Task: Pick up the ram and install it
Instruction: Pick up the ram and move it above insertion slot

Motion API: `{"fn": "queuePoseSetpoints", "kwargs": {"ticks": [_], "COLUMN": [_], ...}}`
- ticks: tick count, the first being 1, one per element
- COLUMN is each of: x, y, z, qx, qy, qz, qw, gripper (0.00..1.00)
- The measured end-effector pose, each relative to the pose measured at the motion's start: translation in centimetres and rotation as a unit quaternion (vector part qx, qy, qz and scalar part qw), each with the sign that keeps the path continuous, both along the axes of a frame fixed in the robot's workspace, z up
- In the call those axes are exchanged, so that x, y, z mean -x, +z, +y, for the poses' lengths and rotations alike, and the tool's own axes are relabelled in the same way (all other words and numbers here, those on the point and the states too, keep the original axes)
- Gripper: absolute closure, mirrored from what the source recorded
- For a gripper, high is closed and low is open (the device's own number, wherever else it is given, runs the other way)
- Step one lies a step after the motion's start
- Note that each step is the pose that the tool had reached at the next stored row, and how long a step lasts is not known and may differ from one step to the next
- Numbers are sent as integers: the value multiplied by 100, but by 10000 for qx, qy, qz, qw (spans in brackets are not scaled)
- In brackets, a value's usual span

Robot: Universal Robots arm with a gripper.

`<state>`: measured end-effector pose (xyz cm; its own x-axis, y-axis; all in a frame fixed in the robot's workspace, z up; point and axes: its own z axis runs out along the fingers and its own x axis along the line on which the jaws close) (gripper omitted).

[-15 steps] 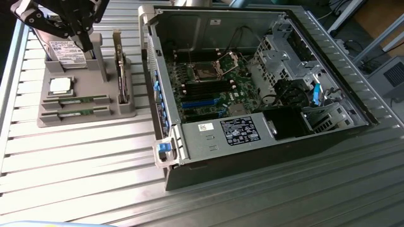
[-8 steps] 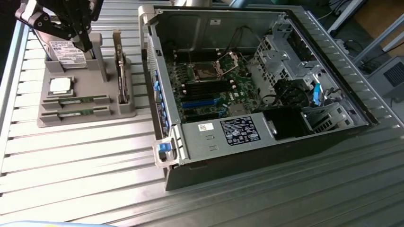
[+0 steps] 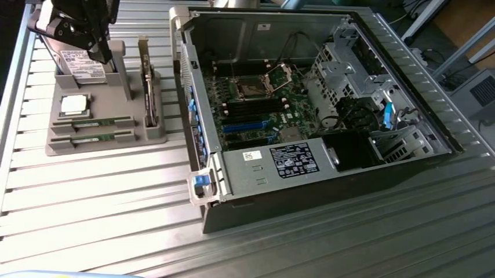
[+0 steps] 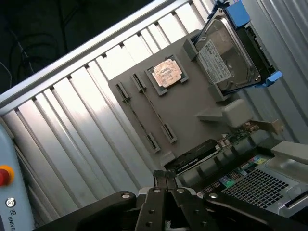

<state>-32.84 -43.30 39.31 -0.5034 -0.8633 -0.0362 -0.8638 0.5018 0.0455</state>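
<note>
Two rams lie side by side in slots of the grey holder [image 3: 54,147] at the exterior view's left: one ram [image 3: 93,123] and a second ram [image 3: 93,138] nearer the front edge. From the wrist they appear as thin strips, the first ram [image 4: 155,108] and the second ram [image 4: 137,118], on the holder [image 4: 192,106]. My gripper [image 3: 101,57] hangs above the holder's far end, over the hard drive, apart from both rams. Its fingertips [image 4: 166,179] are pressed together, shut, with nothing between them.
The holder also carries a silver processor [image 3: 73,104], a hard drive [image 3: 81,63] standing on edge, and an upright expansion card [image 3: 148,87]. The open computer case [image 3: 208,191] lies at the exterior view's right, with black memory slots [image 3: 255,107] on its motherboard. The table [image 3: 101,202] is ribbed metal.
</note>
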Motion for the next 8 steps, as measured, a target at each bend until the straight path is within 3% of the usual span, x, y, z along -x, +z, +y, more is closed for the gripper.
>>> {"fn": "queuePoseSetpoints", "kwargs": {"ticks": [2, 5, 8], "x": [0, 0, 0], "y": [0, 0, 0], "z": [0, 0, 0], "qx": [0, 0, 0], "qy": [428, 795, 1253], "qz": [0, 0, 0], "qw": [9991, 9968, 9921], "gripper": [89, 89, 89]}}
